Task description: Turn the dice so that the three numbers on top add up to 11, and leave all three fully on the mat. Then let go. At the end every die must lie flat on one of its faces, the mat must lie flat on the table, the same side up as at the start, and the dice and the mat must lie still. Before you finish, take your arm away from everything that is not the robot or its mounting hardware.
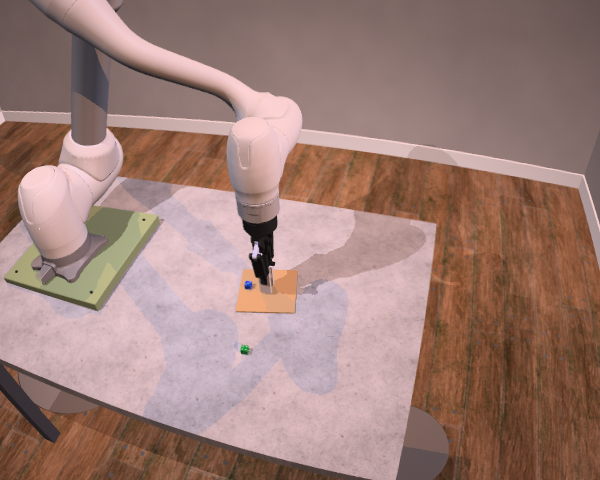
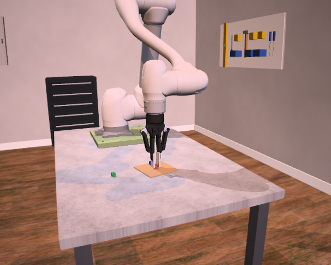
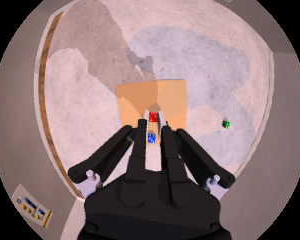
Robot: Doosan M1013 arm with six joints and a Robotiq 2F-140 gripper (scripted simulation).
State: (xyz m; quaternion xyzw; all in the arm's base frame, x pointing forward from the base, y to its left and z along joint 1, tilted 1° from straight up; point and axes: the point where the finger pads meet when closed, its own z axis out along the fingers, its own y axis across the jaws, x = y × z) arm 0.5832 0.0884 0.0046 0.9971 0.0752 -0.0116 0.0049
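Setting the red die on the mat.
We have the narrow-set fingers (image 1: 271, 284) (image 2: 153, 164) astride the small red die (image 2: 156, 166) (image 3: 153, 117), low over the square orange mat (image 1: 285, 304) (image 2: 151, 173) (image 3: 135, 92); whether they pinch it or stand just apart, we cannot tell. We should let it settle flat, part them gently and lift straight up, minding the small blue die (image 1: 248, 284) (image 2: 150, 163) (image 3: 151, 138), nearby on the mat. The small green die (image 1: 244, 349) (image 2: 113, 174) (image 3: 226, 124) lies off it and needs bringing over; we cannot read the pips. Beneath is the pale mottled table (image 1: 367, 320) (image 2: 102, 211); beyond, a black drawer cabinet (image 2: 74, 89) and grey walls.
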